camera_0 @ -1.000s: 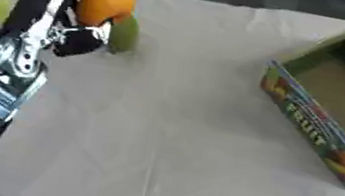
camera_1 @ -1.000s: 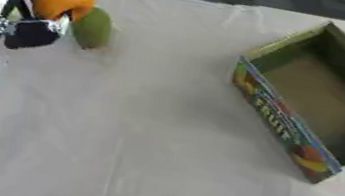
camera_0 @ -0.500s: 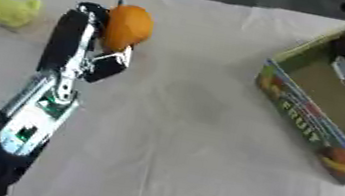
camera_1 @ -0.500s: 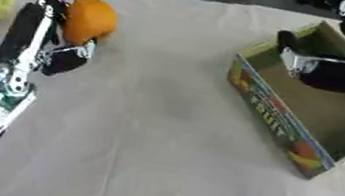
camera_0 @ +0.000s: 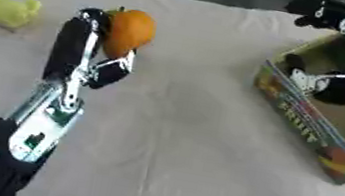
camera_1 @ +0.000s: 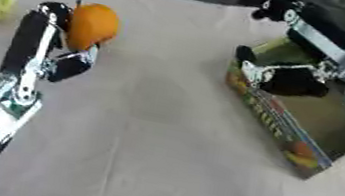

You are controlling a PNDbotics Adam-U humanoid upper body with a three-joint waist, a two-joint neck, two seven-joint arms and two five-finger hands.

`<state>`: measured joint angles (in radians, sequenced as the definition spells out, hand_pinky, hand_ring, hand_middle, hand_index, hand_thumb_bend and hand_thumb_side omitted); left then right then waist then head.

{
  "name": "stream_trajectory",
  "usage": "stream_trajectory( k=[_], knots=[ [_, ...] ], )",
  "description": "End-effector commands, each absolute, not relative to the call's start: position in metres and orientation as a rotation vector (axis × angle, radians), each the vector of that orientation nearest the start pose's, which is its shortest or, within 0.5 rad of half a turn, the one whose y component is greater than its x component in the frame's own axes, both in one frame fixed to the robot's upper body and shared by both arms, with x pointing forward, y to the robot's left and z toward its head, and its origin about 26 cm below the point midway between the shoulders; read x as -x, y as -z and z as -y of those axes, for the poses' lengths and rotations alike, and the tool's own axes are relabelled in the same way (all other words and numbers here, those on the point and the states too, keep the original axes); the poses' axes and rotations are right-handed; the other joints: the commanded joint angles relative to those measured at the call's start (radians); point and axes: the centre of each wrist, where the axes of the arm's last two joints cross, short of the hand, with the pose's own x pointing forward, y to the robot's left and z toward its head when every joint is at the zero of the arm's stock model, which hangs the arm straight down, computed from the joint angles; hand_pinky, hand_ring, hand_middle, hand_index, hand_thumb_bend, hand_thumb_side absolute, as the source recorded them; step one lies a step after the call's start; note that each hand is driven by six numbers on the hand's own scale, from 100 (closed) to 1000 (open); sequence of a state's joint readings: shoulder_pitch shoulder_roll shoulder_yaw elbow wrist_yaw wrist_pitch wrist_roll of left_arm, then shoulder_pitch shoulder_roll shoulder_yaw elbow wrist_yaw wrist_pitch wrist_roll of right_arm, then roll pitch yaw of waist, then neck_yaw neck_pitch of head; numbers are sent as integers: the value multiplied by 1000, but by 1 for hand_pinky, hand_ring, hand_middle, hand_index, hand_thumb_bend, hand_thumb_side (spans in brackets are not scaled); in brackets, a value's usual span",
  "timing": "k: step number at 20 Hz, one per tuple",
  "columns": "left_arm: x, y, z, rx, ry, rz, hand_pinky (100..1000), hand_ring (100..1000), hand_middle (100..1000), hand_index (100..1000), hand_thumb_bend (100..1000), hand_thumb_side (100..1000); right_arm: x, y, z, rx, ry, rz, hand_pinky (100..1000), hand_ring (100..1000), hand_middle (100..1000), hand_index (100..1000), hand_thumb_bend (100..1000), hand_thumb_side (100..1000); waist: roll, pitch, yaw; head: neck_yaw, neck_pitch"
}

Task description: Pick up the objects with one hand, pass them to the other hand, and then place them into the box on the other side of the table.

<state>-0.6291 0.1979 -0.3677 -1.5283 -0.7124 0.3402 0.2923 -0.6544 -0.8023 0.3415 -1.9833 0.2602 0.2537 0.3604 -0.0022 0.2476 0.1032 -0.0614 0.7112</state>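
Left hand (camera_0: 86, 57) fingers curled round orange (camera_0: 128, 33) – long axis upright; right hand (camera_1: 293, 65) fingers spread over box (camera_1: 319, 118)

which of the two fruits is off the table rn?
The orange: the left hand has it gripped and raised above the cloth. The yellow-green fruit lies on the table near the far left edge, untouched.

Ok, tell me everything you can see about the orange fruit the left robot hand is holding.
The orange fruit is round and smooth-skinned, bright orange, with a small dark stem at its top. The left robot hand holds it lifted above the pale tablecloth, fingers curled round its left side and underside. Nothing else touches it.
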Motion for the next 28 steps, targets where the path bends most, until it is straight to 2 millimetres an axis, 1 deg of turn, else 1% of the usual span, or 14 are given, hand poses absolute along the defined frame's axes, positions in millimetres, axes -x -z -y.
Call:
stream_trajectory(
  k=[1, 7, 13, 18, 22, 28],
  knots=[
    [-371, -167, -122, -900, 675, 2025, 358, 502, 481, 436, 100, 100, -302, -299, 215, 592, -1458, 1860, 940, 901, 979, 960, 100, 217, -3, -29, 0, -10, 6],
    [-372, -161, -116, -743, 663, 2082, 352, 498, 476, 433, 100, 100, -301, -303, 191, 613, -1471, 1830, 938, 900, 970, 949, 100, 231, -4, -29, 13, -33, 14],
    [-375, -156, -109, -627, 700, 2105, 348, 496, 474, 432, 100, 100, -309, -299, 172, 620, -1550, 1832, 936, 905, 971, 950, 100, 246, -10, -25, 30, -39, 15],
    [-378, -157, -103, -579, 697, 2127, 344, 494, 471, 429, 100, 100, -313, -300, 163, 598, -1593, 1872, 940, 913, 975, 951, 100, 254, -14, -24, 41, -44, 14],
    [-379, -158, -98, -539, 702, 2149, 342, 493, 470, 428, 100, 100, -318, -301, 157, 579, -1615, 1905, 942, 915, 974, 947, 100, 251, -13, -21, 52, -49, 9],
    [-377, -164, -90, -504, 734, 2190, 345, 493, 470, 429, 100, 100, -327, -295, 150, 557, -1688, 1889, 942, 919, 980, 950, 100, 268, -16, -17, 66, -59, 4]
  ],
)
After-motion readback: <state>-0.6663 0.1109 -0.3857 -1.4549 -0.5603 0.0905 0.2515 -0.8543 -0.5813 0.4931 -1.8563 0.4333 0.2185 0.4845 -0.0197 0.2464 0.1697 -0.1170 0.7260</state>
